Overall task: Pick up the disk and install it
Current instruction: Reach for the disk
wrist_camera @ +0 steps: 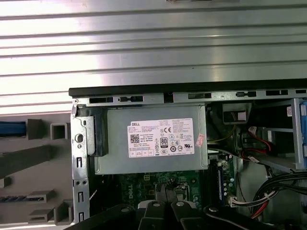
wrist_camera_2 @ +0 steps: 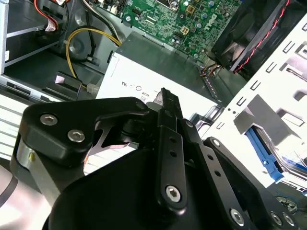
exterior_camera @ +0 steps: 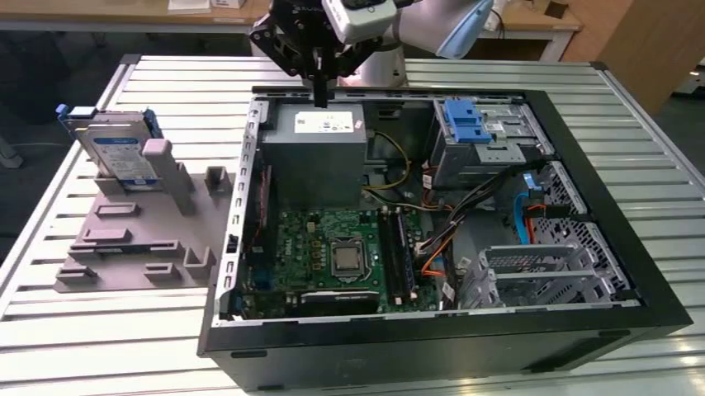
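So the gripper [exterior_camera: 319,99] hangs over the grey power supply [exterior_camera: 314,157] with its white sticker of tiny print, jaws pinched together on nothing, while the disk [exterior_camera: 119,153], blue-and-white label showing, stands on edge in a grey holder [exterior_camera: 132,247] on the table [exterior_camera: 99,330], at the exterior view's left of the open computer case [exterior_camera: 441,346].

In the exterior view an open case [exterior_camera: 441,342] lies on the slatted desk [exterior_camera: 88,346]. The gripper [exterior_camera: 320,101], fingertips together and holding nothing, hangs over the twelve o'clock edge of the grey box [exterior_camera: 314,161]. The disk [exterior_camera: 119,153] stands upright in a grey stand [exterior_camera: 132,247] at nine o'clock of the case, well apart from the gripper. A cage [exterior_camera: 501,148] with a blue latch [exterior_camera: 465,120] sits at two o'clock inside.
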Controlling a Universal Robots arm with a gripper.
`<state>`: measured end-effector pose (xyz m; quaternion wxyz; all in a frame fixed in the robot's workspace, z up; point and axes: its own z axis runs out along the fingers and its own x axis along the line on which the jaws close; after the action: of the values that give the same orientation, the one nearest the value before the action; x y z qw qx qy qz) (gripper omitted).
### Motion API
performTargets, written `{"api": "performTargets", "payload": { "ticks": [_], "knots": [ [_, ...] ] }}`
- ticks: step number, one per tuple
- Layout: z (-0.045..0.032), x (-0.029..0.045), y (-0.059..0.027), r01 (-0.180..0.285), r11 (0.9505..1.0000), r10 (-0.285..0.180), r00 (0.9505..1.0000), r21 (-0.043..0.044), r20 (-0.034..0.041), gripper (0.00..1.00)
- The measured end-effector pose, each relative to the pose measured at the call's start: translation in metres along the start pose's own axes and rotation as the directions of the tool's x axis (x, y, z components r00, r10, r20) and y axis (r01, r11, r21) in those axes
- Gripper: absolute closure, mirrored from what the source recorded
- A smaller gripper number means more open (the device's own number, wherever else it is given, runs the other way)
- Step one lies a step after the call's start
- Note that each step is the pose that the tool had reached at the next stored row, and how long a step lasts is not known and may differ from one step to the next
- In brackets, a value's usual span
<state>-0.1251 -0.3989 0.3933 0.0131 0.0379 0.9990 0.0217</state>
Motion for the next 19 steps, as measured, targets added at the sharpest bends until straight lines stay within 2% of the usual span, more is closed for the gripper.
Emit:
{"api": "performTargets", "payload": {
  "ticks": [19],
  "knots": [
    [-0.0001,0.007,-0.0005,0.0,1.0,0.0,1.0,0.0,0.0,0.89]
  ]
}}
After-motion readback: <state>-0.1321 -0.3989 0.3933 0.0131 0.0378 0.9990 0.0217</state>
